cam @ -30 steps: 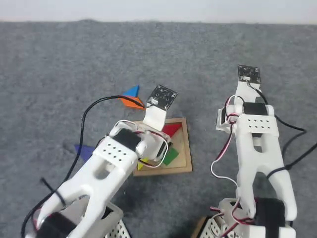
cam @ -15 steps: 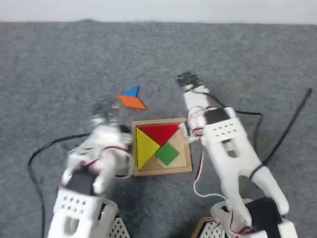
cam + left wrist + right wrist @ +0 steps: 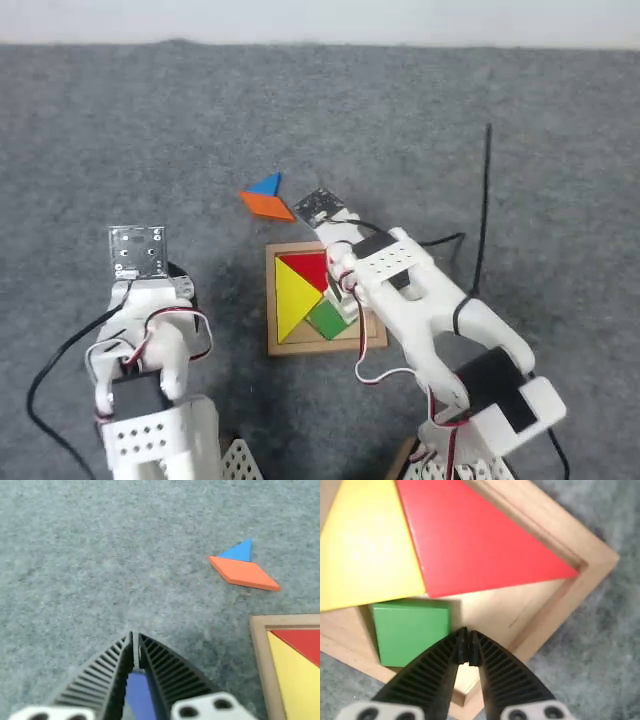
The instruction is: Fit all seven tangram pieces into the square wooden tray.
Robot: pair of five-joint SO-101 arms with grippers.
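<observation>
One tray [image 3: 300, 348], six tangram pieces [image 3: 292, 295], and two arms [image 3: 430, 300].

Two white plastic robot arms, the left arm [image 3: 150, 345] and the right arm [image 3: 430, 300], are pictured from above. Their moulded shells are perforated with rows of small round holes and strung with red, white and black cables [image 3: 487, 180]. Black servo blocks [image 3: 500, 385] are set into the joints. The left gripper [image 3: 134, 639] and right gripper [image 3: 465, 636] are fitted with black ribbed fingers [image 3: 92, 682].
</observation>
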